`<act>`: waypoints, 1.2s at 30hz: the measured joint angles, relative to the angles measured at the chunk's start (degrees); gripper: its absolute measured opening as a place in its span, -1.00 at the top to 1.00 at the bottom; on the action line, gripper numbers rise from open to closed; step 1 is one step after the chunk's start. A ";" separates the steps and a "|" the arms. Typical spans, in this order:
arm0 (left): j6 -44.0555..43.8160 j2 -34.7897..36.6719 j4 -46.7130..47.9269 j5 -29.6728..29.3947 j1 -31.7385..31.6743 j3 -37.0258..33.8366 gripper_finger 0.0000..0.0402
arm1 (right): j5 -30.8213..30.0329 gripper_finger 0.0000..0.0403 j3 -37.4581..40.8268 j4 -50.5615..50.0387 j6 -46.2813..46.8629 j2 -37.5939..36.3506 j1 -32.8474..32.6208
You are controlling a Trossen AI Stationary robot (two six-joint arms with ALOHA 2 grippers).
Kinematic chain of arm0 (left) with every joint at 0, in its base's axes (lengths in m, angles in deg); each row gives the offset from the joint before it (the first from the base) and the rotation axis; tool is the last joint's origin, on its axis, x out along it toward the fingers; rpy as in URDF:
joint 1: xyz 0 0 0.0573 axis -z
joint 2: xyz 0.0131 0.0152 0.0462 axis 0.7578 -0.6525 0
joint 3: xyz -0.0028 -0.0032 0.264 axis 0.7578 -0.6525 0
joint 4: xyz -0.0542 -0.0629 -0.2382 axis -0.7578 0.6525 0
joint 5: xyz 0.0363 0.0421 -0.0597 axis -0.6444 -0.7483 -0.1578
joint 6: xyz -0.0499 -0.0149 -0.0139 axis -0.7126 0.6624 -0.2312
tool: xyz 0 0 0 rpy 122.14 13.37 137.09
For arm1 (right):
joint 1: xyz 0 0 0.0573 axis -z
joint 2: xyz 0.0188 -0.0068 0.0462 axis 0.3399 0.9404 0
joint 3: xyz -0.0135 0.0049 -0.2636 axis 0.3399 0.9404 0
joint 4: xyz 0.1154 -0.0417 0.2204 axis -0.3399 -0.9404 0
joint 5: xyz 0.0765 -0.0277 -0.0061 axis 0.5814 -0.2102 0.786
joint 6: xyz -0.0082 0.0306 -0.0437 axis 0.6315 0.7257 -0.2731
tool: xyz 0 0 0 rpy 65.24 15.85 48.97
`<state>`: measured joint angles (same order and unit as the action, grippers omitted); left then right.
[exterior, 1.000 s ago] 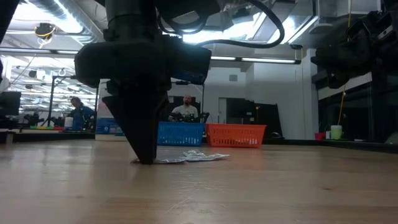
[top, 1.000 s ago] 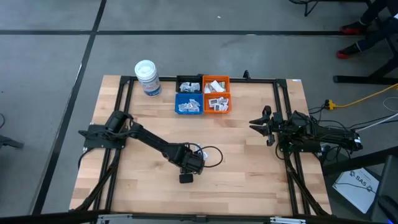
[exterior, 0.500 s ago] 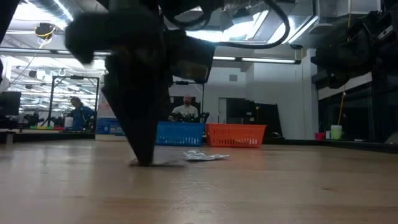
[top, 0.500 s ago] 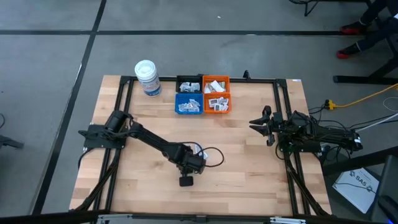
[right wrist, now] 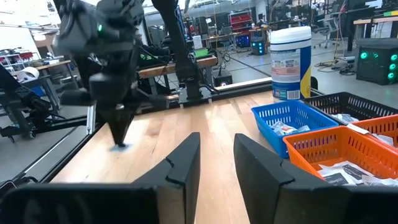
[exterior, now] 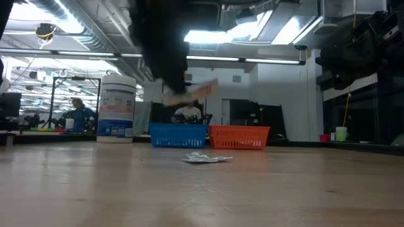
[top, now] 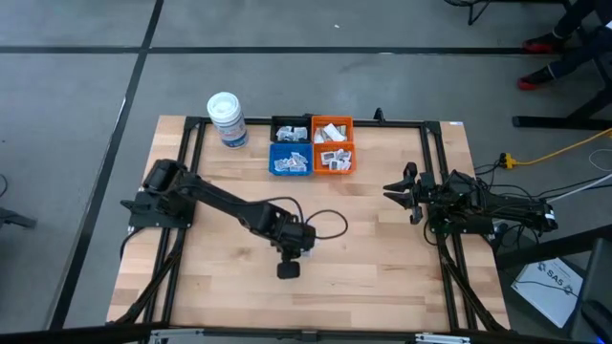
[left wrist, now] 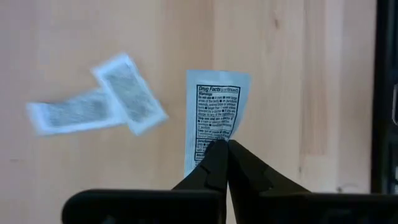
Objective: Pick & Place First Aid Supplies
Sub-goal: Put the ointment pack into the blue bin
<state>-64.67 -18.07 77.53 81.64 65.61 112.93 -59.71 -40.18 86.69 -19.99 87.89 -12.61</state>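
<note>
Left end effector (left wrist: 222, 149) clamped on one sachet (left wrist: 214, 115), clear of the tabletop (top: 382, 258). Keep grip firm; carry to bins (top: 311, 146). Right end effector (right wrist: 214, 158) waits, parted.

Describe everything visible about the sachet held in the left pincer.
The sachet is a small, flat, white rectangular packet, seemingly paper or foil, with a black-printed "Drug Facts" panel on the face that shows. The left pincer is shut on its lower edge, so it hangs lifted off the table, printed side to the wrist camera. Two other sachets lie overlapping on the wood below, clear of it. In the low view it shows as a pale blur above the bins.
</note>
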 joint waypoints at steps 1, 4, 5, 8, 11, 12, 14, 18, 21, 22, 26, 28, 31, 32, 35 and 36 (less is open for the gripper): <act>-0.02 0.77 0.11 -0.87 -0.24 0.00 0.99 | 0.02 0.50 0.00 0.01 0.01 0.00 0.02; -0.69 2.98 -0.16 -2.53 -1.27 0.02 0.99 | 0.01 0.50 0.02 0.01 0.01 0.00 0.02; -1.08 3.52 -0.19 -3.16 -1.68 0.02 0.99 | 0.01 0.50 0.00 0.00 0.01 -0.01 0.00; -2.09 5.06 -0.39 -4.92 -2.97 0.02 0.99 | 0.02 0.50 0.02 0.00 0.00 0.00 0.00; -3.07 6.77 -0.98 -7.10 -4.28 0.07 0.99 | 0.02 0.50 0.02 0.01 0.01 -0.01 0.00; -3.06 7.24 -1.06 -7.56 -4.81 0.07 0.99 | 0.00 0.50 0.00 0.00 0.02 0.00 0.02; -3.11 7.91 -1.49 -8.23 -6.01 0.09 0.99 | 0.02 0.50 0.01 0.01 0.02 -0.02 0.01; -3.06 8.63 -1.46 -8.59 -9.00 0.09 0.99 | 0.02 0.50 0.00 0.02 0.02 -0.02 0.02; -1.76 8.63 -1.48 -8.09 -11.49 0.09 0.99 | 0.02 0.50 0.00 0.02 0.00 -0.02 0.02; -1.27 8.63 -1.58 -8.06 -12.39 0.09 0.99 | 0.02 0.50 0.01 0.00 0.00 -0.01 0.00; 0.93 8.63 -3.15 -6.97 -16.30 0.09 0.99 | 0.00 0.50 0.00 0.00 0.02 0.00 0.00; 1.86 8.63 -4.23 -6.58 -18.25 0.09 0.99 | 0.02 0.50 0.01 0.00 0.02 -0.02 0.01; 3.65 8.63 -4.45 -6.64 -21.24 0.09 0.99 | 0.02 0.50 0.00 0.00 0.00 0.00 0.00; 4.40 8.63 -4.42 -6.75 -22.23 0.09 0.99 | 0.01 0.50 0.01 0.00 0.01 0.00 0.01; 7.35 8.63 -4.44 -6.89 -24.99 0.09 0.99 | 0.02 0.50 0.00 0.00 0.01 -0.01 0.02; 8.47 8.63 -4.43 -7.04 -25.82 0.09 0.99 | 0.01 0.50 0.01 0.01 0.00 -0.02 0.00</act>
<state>-56.21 -9.44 73.10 74.61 39.80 113.01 -59.69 -40.17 86.71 -19.99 87.87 -12.61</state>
